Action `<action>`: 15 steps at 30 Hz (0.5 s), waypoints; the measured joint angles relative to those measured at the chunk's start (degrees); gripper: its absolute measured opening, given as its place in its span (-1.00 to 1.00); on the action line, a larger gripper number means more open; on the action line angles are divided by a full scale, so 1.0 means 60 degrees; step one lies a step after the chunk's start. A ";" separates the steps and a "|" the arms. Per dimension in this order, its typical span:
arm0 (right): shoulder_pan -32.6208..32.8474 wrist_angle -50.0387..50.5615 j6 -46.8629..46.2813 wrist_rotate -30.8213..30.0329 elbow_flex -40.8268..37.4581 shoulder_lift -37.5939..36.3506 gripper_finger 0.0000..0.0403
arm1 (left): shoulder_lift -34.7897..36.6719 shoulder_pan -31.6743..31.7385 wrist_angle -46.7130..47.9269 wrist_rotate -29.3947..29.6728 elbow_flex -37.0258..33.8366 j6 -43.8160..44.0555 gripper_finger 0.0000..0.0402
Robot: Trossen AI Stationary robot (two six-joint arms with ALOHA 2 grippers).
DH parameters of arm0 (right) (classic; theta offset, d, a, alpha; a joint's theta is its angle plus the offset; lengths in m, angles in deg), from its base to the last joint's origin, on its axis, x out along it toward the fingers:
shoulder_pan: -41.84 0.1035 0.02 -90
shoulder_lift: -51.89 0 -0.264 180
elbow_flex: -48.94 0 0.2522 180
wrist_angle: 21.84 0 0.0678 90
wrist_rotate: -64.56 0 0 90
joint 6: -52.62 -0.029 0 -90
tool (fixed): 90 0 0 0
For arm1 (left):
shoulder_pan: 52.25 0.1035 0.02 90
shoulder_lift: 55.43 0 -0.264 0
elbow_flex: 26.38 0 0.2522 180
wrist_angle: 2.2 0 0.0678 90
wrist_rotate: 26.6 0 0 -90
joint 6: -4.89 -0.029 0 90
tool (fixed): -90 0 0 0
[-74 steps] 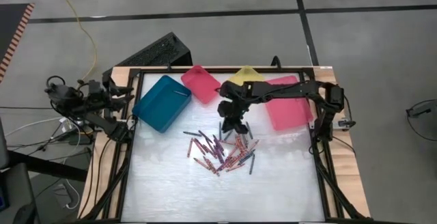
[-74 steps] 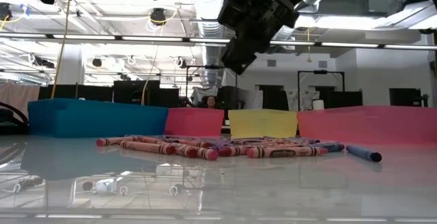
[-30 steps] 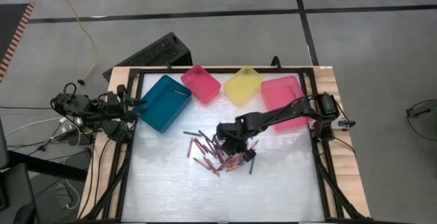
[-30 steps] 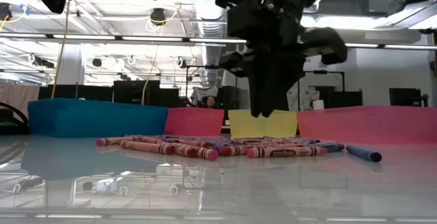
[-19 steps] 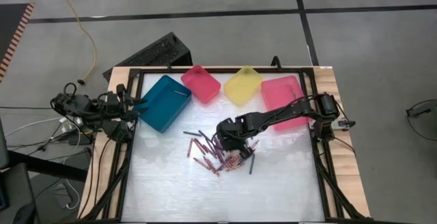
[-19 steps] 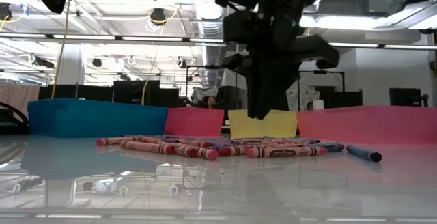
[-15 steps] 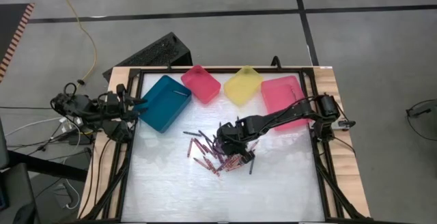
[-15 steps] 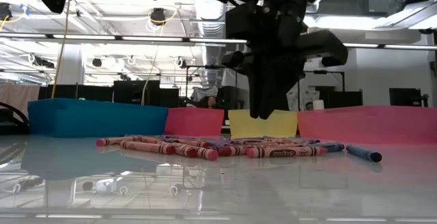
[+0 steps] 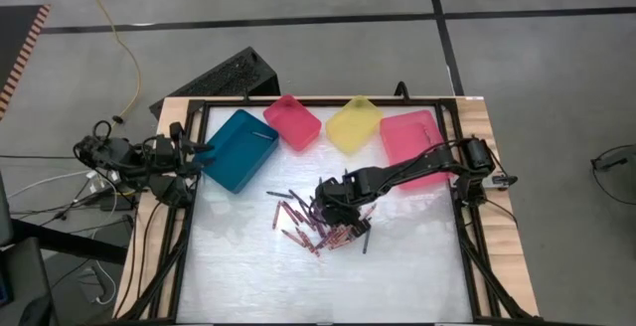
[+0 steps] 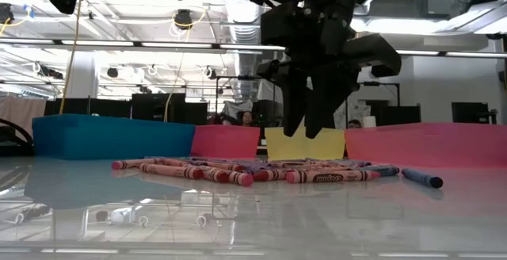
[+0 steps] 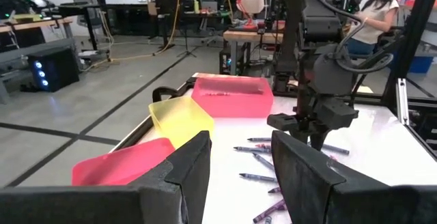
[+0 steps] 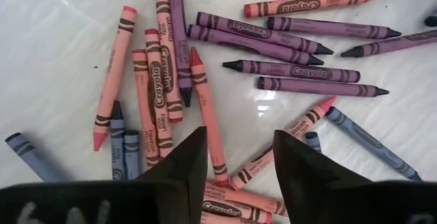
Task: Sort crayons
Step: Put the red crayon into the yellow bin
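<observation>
The crayons [image 9: 316,223], short pink, red, purple and blue-grey sticks, lie in a loose pile flat on the white tabletop near its middle. They also show in the low view [image 10: 238,173] and the right wrist view [image 12: 273,53]. My right gripper [image 10: 304,135] is open and hangs fingers-down just above the pile's far right part, touching nothing. In the right wrist view [image 12: 239,142] a pink crayon [image 12: 205,108] lies below the gap between its fingers. My left gripper [image 11: 240,149] is open and empty at the table's left edge [image 9: 199,150], beside the teal bin [image 9: 237,149].
Several bins stand along the far edge: the teal bin, a small pink bin [image 9: 292,122], a yellow bin [image 9: 354,124] and a larger pink bin [image 9: 415,147] holding a few crayons. A black frame [image 9: 467,256] borders the table. A lone blue crayon [image 10: 422,178] lies to the right.
My right gripper has opened its fingers and come down lower over the crayon pile. The crayons have not moved.
</observation>
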 joint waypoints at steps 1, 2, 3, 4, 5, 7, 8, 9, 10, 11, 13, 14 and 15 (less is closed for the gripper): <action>0.0000 -0.0065 -0.0006 0.0000 0.0002 0.0075 -0.19 | 0.0000 0.0000 0.0004 -0.0003 0.0000 0.0000 -0.28; 0.0000 -0.0077 -0.0033 0.0000 0.0002 0.0127 -0.20 | 0.0000 0.0003 0.0013 0.0000 0.0000 0.0003 -0.28; 0.0004 -0.0073 -0.0043 0.0013 0.0002 0.0240 -0.20 | 0.0000 0.0001 0.0062 -0.0003 0.0003 0.0015 -0.28; 0.0007 -0.0095 -0.0104 0.0033 0.0002 0.0369 -0.21 | 0.0004 0.0000 0.0118 -0.0003 0.0004 0.0084 -0.28; 0.0007 -0.0151 -0.0140 0.0033 0.0002 0.0468 -0.22 | 0.0002 0.0001 0.0159 -0.0005 0.0004 0.0157 -0.28; 0.0007 -0.0144 -0.0174 0.0032 0.0002 0.0663 -0.23 | 0.0002 0.0000 0.0211 -0.0014 0.0004 0.0253 -0.28; 0.0007 -0.0129 -0.0175 0.0029 0.0000 0.0727 -0.24 | 0.0004 0.0004 0.0206 -0.0014 0.0004 0.0262 -0.28; 0.0006 -0.0128 -0.0176 0.0029 -0.0002 0.0741 -0.24 | 0.0004 0.0000 0.0201 -0.0023 0.0004 0.0262 -0.28; -0.0013 -0.0130 -0.0178 0.0029 -0.0002 0.0741 -0.24 | 0.0004 0.0003 0.0204 -0.0025 0.0004 0.0262 -0.28; -0.0044 -0.0142 -0.0178 0.0029 -0.0002 0.0728 -0.24 | 0.0004 0.0004 0.0204 -0.0025 0.0004 0.0262 -0.28; -0.0068 -0.0120 -0.0191 0.0029 0.0002 0.0727 -0.24 | 0.0004 0.0000 0.0207 -0.0025 0.0004 0.0266 -0.28; -0.0069 -0.0065 -0.0207 0.0028 0.0002 0.0727 -0.24 | 0.0004 0.0004 0.0208 -0.0025 0.0004 0.0274 -0.28; -0.0072 -0.0021 -0.0237 0.0027 -0.0002 0.0727 -0.24 | 0.0004 0.0004 0.0209 -0.0025 0.0004 0.0280 -0.28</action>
